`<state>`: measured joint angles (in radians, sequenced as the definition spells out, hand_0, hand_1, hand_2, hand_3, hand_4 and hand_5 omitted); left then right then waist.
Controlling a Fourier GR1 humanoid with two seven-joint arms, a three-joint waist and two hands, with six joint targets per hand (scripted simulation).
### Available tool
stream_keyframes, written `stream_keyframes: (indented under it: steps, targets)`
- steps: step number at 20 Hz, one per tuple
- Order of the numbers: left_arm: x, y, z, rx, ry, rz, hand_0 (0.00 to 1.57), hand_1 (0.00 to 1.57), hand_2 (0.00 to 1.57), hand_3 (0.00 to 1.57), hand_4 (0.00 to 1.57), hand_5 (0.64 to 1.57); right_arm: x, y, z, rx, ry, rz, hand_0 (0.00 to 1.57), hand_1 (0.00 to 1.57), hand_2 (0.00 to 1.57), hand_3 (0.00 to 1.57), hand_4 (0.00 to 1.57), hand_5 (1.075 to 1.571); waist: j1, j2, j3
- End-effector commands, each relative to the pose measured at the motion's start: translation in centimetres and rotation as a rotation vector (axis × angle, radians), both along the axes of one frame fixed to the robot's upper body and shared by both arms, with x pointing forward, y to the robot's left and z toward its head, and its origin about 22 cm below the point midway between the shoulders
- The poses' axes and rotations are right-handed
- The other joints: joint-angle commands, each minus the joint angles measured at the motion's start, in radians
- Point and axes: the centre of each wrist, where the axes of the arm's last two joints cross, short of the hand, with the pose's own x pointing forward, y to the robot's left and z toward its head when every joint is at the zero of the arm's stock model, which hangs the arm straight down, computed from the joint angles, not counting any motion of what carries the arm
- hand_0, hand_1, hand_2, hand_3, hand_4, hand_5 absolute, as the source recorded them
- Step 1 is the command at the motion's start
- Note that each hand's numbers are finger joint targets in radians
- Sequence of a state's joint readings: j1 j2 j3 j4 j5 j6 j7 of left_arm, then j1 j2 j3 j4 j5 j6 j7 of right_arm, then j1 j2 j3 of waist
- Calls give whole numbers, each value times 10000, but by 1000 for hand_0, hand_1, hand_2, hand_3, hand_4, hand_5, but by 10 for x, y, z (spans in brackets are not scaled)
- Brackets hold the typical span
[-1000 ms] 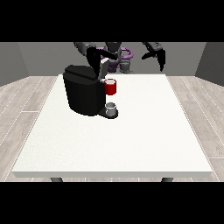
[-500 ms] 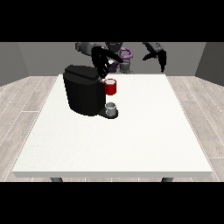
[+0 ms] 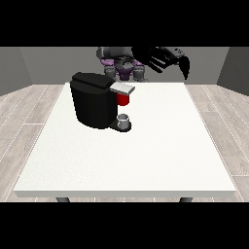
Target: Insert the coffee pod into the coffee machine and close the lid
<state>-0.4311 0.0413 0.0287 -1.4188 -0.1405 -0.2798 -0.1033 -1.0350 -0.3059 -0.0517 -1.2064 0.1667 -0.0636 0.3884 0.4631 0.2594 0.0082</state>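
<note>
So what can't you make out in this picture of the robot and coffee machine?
Front view: the grey cup at the coffee machine base is too small to tell whether anything is in it.
Front view: the robot hand at the view's right is small and dark, its pose unreadable; the other robot hand cannot be told apart from it.
Front view: the machine's inside is hidden by its own casing.

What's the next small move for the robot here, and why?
Probably keep the hand nearer the coffee machine away from the coffee machine, as the lid is already closed. That hand and the hand at the view's right hang above the table's far edge, touching nothing. A grey cup sits on the machine's base below the lid.
</note>
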Motion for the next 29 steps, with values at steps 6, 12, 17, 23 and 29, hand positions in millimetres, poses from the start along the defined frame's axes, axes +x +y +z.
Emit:
stream_keyframes:
  steps: [6,12,17,23,29]
  targets:
    - [2,5,10,-206,-488,-234,0,0,0,0,377,1571,9,49,19,-461,-1240,811,0,0,0,0,0,1571,491,541,-91]
    - [10,27,37,-288,-858,-450,0,0,0,0,203,1571,22,35,36,227,-1625,921,0,0,0,0,53,1571,595,1187,-88]
    - [11,17,49,-245,-773,-388,0,0,0,0,272,1571,30,41,36,436,-1686,1283,0,0,0,0,0,1571,502,1199,-84]
    - [-2,43,5,-553,-120,382,0,0,0,0,322,1571,20,88,-22,362,-1669,2877,0,0,0,0,0,1571,-503,294,-86]
    - [-21,65,-44,-755,1422,1483,0,0,0,0,266,1571,-4,112,-100,966,-931,4475,0,0,0,0,259,1571,-1773,-995,-83]
